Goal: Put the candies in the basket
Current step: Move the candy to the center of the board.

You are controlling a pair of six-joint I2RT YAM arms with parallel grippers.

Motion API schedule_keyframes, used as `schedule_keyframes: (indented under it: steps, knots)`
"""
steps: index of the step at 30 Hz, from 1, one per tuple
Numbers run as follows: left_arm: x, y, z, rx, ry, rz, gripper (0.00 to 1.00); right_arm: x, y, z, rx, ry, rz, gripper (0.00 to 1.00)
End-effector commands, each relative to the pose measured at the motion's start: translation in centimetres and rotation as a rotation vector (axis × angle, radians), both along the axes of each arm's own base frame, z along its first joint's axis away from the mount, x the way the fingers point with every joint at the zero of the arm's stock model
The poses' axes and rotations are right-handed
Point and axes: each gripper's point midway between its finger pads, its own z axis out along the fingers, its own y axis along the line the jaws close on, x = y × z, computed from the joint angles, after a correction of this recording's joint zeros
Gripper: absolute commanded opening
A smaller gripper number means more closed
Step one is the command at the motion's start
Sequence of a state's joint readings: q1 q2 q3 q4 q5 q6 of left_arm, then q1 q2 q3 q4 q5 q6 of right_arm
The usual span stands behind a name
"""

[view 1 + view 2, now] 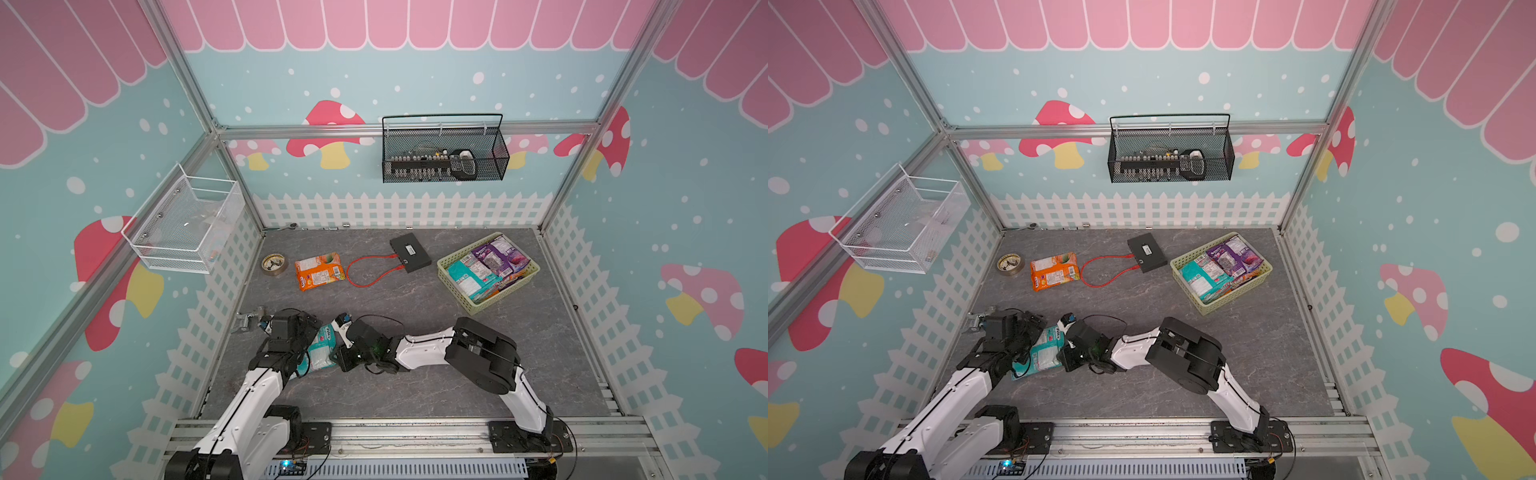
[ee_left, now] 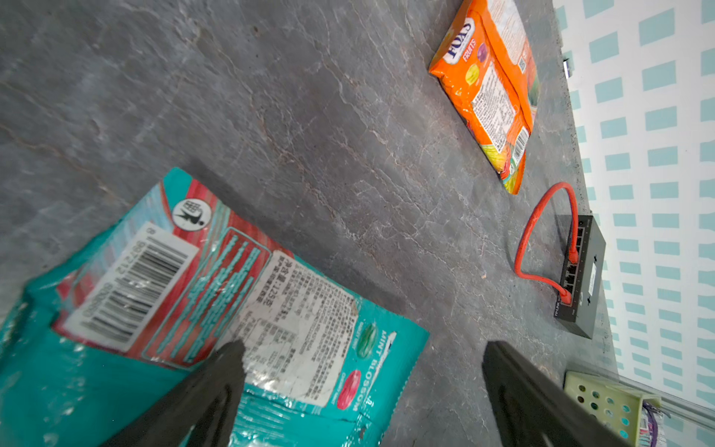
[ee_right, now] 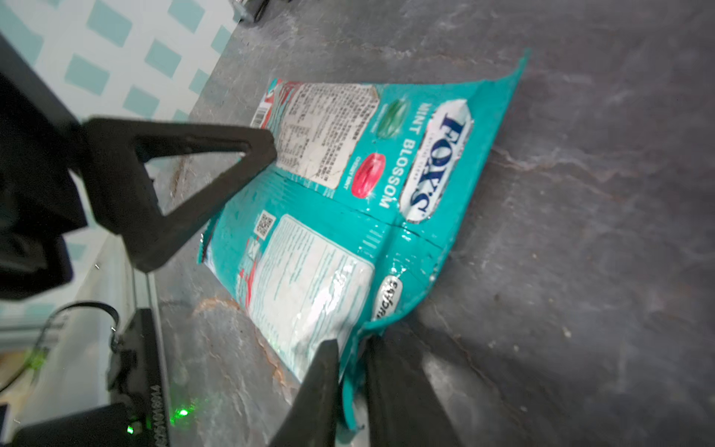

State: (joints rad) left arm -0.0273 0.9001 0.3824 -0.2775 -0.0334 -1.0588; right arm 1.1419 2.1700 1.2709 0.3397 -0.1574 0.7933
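The right gripper (image 3: 351, 343), seen close in its wrist view, has its fingers pinched together on the near edge of a teal FOX'S Mint Blossom candy bag (image 3: 348, 193), which lies flat on the grey stone-patterned bench (image 1: 415, 353) at the front left, between the two arms. The left gripper (image 2: 363, 348) stands spread wide beside it and grasps nothing; one finger (image 2: 228, 360) is over the same bag's printed label, though contact cannot be made out. Farther back on the left, an orange FOX'S Fruits bag (image 1: 319, 271) lies alone, with a roll of tape (image 1: 274, 264) on one side of it and the loop of a red cable (image 1: 365, 272) on the other, plugged into a black network switch (image 1: 410, 252). At the back right stands the pale green lattice basket (image 1: 454, 286), holding several candy bags, a purple one (image 1: 496, 253) and a teal one (image 1: 469, 274) uppermost. A black wire basket (image 1: 444, 153) hangs on the rear wall and a white wire basket (image 1: 183, 224) on the left wall.
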Motion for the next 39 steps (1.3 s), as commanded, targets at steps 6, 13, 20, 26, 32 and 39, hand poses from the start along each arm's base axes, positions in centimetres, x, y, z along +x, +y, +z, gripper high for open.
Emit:
schedule_keyframes:
  steps: [6,13,20,26,32,39]
  knots:
    - [2.9,0.3,4.6,0.157,-0.081,-0.125,0.99,1.9,-5.4,1.4,-0.076,-0.137,0.020,0.00]
    - [4.4,-6.2,3.3,0.163,-0.116,-0.520,0.98,2.6,-11.4,-0.3,-0.171,-0.120,0.240,0.00]
    - [5.4,-10.0,0.5,0.142,-0.140,-0.627,0.79,9.4,-16.0,-1.3,-0.375,-0.234,0.247,0.09]
    - [5.5,-10.8,-1.0,0.135,-0.094,-0.674,0.70,14.1,-16.6,0.4,-0.328,-0.210,0.085,0.28]
    - [3.3,-11.5,-2.7,0.081,-0.050,-0.703,0.67,11.2,-16.8,2.2,-0.166,0.004,-0.081,0.45]
    - [2.7,-11.7,-3.6,0.095,-0.035,-0.726,0.65,8.5,-16.6,2.7,-0.020,0.132,-0.187,0.47]
